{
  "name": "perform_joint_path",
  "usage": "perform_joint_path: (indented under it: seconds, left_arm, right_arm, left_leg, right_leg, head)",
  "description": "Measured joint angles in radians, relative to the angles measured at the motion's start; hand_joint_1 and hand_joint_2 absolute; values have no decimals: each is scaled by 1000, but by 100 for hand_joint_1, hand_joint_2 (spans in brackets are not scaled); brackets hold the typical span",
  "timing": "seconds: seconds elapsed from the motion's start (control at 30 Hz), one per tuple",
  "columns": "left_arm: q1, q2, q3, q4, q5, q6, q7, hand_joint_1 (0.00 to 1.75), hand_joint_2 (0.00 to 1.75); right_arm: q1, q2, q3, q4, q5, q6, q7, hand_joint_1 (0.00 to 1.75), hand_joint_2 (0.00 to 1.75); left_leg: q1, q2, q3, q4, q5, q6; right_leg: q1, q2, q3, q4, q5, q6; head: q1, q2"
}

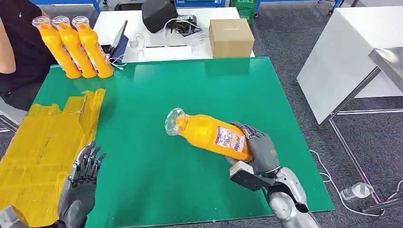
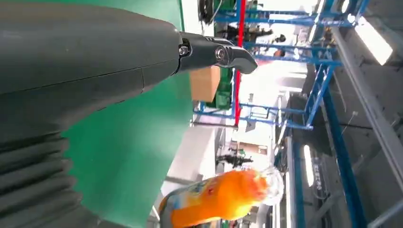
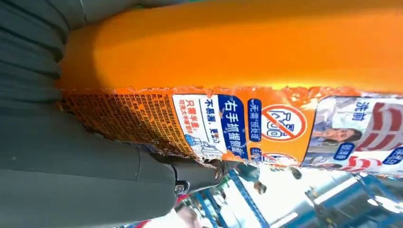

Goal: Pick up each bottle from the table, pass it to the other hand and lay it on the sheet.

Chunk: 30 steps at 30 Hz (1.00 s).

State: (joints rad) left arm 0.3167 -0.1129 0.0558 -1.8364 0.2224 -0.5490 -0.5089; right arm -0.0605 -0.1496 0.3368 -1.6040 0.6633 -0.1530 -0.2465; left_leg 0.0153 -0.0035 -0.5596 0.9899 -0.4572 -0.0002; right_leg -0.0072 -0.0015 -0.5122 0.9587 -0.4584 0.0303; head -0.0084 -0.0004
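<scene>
Green table (image 1: 199,95) centre frame. White desk (image 1: 157,47) at 12 o'clock carries a cardboard box (image 1: 231,37), a black bag (image 1: 159,13) and cables. White table (image 1: 347,52) with metal legs at 2 o'clock. Grey carpet floor (image 1: 304,123); white cable (image 1: 328,178) at 4 o'clock. Blue racking (image 2: 328,71), ceiling strip lights (image 2: 375,40).

Three bottles (image 1: 76,47) behind sheet (image 1: 43,152), left on table (image 1: 157,180)

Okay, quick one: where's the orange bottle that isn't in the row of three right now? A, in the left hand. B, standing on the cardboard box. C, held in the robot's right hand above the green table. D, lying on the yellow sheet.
C: the right hand grips the orange bottle by its labelled body, tilted over the green table, while the left hand is open and holds nothing.
</scene>
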Motion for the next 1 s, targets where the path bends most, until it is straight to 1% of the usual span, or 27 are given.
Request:
perform_joint_path:
  seconds: [0.2, 0.37, 0.43, 0.53, 0.63, 0.77, 1.0]
  left_arm:
    - [13, 1, -40, -8, 6, 17, 9, 0, 175]
    - [10, 10, -77, -10, 0, 49, 10, 0, 175]
    - [7, 15, -89, -10, 2, 53, 12, 0, 175]
    - [-11, 24, -109, -10, 7, 57, 23, 0, 175]
    - [-24, 27, -123, -9, 8, 61, 29, 0, 175]
    - [-34, 32, -129, -7, 13, 62, 32, 0, 175]
    - [-41, 36, -134, -4, 20, 67, 34, 0, 175]
  right_arm:
    - [-7, 19, 3, -22, 6, 11, 3, 175, 175]
    - [-63, 62, 59, -3, 5, 35, 24, 175, 175]
    - [-91, 84, 87, 19, 1, 40, 32, 175, 175]
    - [-148, 141, 146, 94, -10, 47, 45, 175, 175]
    - [-182, 192, 197, 154, -9, 47, 51, 175, 175]
    - [-216, 255, 258, 236, -15, 56, 56, 175, 175]
    - [-235, 311, 313, 313, -34, 61, 54, 175, 175]
  left_leg:
    - [0, 0, 0, 0, 0, 0]
    - [0, 0, 1, 0, 0, 0]
    - [0, 0, 0, 0, 0, 0]
    - [1, 0, 0, 0, 1, 0]
    - [1, 0, 0, 0, 1, 0]
    - [1, 0, 0, 0, 1, 0]
    - [1, 0, -1, 0, 1, 0]
  right_leg:
    - [0, 0, 1, 0, 0, 0]
    - [0, 0, 1, 0, 0, 0]
    - [0, 0, 1, 1, 0, 0]
    - [1, 0, 0, 1, 0, 0]
    - [1, 0, 0, 1, 0, 0]
    - [1, 0, 0, 1, 0, 0]
    - [0, 0, 0, 1, 0, 0]
  head:
    - [0, 0]
    - [0, 0]
    - [0, 0]
    - [0, 0]
    - [0, 0]
    - [0, 0]
    - [0, 0]
